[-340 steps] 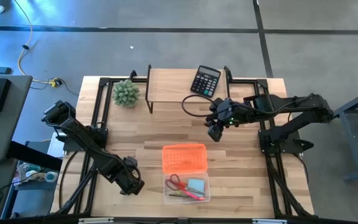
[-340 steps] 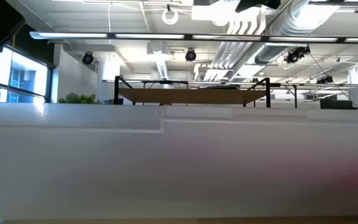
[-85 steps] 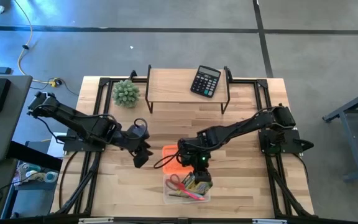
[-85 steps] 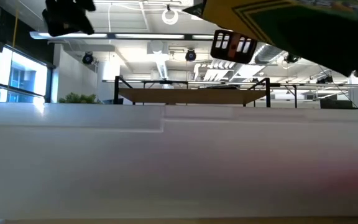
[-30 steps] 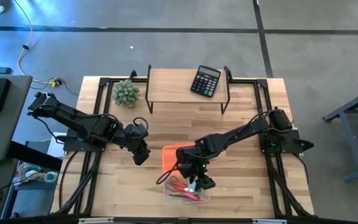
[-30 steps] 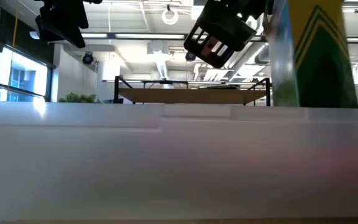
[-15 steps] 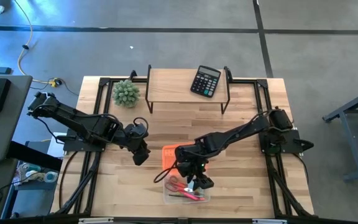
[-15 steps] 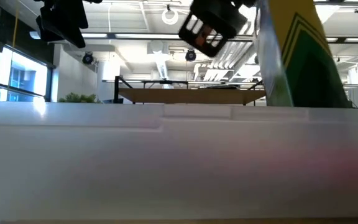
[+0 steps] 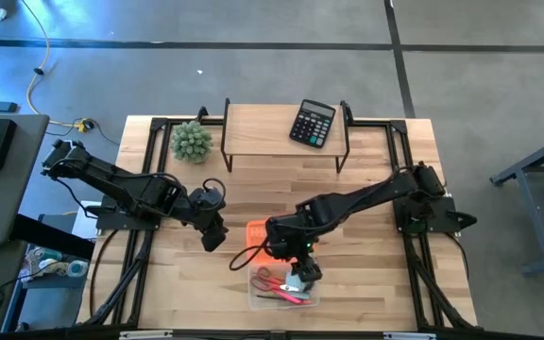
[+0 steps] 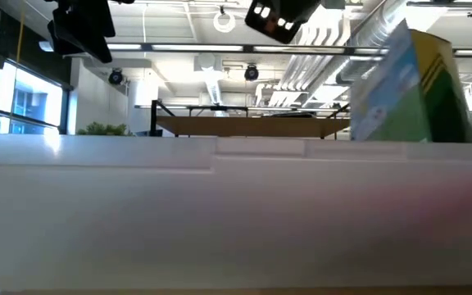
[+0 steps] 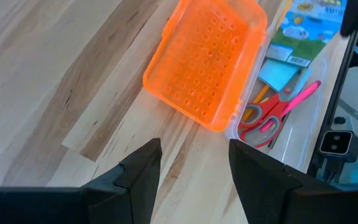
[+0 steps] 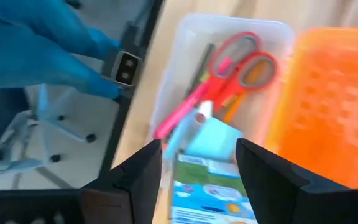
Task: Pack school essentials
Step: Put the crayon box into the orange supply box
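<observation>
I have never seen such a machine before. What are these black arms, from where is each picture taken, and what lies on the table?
These are two robot arms at a wooden table, each ending in a two-finger gripper. One picture looks straight down from above, one looks level from the table's edge, and two come from cameras on the arms' wrists.

Near the front edge lies a clear plastic case with its orange lid open beside it. Inside are red-handled scissors, a pink pen, a light-blue note pad and a green-and-blue crayon box, standing tilted in the case.

The right gripper is just above that box, fingers open, holding nothing. The left gripper waits open beside the lid. At the back stand a calculator on a small shelf and a spiky green plant.
</observation>
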`<state>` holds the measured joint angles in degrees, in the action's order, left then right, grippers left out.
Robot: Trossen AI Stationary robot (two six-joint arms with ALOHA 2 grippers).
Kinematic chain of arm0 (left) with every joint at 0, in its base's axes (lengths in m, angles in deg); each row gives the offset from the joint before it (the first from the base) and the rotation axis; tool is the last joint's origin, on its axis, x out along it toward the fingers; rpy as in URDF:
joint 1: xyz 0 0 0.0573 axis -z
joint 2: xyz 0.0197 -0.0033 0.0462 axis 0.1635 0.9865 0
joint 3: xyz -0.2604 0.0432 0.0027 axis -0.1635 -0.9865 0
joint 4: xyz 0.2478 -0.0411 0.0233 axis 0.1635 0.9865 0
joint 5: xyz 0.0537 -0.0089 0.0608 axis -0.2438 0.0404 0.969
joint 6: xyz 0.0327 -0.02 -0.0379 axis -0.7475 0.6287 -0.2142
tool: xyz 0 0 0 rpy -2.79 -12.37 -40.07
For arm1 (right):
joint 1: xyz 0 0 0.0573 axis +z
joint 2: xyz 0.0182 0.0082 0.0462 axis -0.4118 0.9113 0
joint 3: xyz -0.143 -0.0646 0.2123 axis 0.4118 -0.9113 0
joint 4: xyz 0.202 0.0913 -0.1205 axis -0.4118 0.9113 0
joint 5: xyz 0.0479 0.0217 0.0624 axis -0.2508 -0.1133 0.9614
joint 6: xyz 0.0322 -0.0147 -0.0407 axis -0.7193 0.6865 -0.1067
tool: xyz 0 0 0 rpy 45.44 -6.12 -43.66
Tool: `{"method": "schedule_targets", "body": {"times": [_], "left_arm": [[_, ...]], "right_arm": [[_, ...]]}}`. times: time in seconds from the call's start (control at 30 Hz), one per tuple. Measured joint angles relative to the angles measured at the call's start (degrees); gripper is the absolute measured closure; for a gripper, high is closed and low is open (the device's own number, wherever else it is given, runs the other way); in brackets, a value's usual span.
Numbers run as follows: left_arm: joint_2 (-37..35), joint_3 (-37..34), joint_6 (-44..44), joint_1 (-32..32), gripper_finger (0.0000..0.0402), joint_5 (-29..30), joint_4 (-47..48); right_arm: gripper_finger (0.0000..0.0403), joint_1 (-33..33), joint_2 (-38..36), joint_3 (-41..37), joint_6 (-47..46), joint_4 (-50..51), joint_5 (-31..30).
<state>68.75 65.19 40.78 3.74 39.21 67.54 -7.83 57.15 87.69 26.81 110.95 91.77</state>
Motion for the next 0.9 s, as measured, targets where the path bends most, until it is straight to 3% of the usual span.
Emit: {"method": "schedule_targets", "body": {"times": [0.43, 0.67, 0.9], "left_arm": [[0.0, 0.0, -4.0, 2.5, 0.0222, -2.9, -1.3], [3.4, 0.0, -10.6, 4.8, 0.0222, -3.1, -18.3], [12.4, 0.0, -15.1, 4.7, 0.0222, -7.2, -30.8]], "right_arm": [[0.0206, 0.7, 0.0, 11.5, -12.3, 21.0, -18.5], [0.0206, 1.9, -0.5, 11.7, -21.8, 33.0, -29.2], [0.0206, 5.5, -4.0, 9.2, -33.1, 37.3, -33.7]]}}
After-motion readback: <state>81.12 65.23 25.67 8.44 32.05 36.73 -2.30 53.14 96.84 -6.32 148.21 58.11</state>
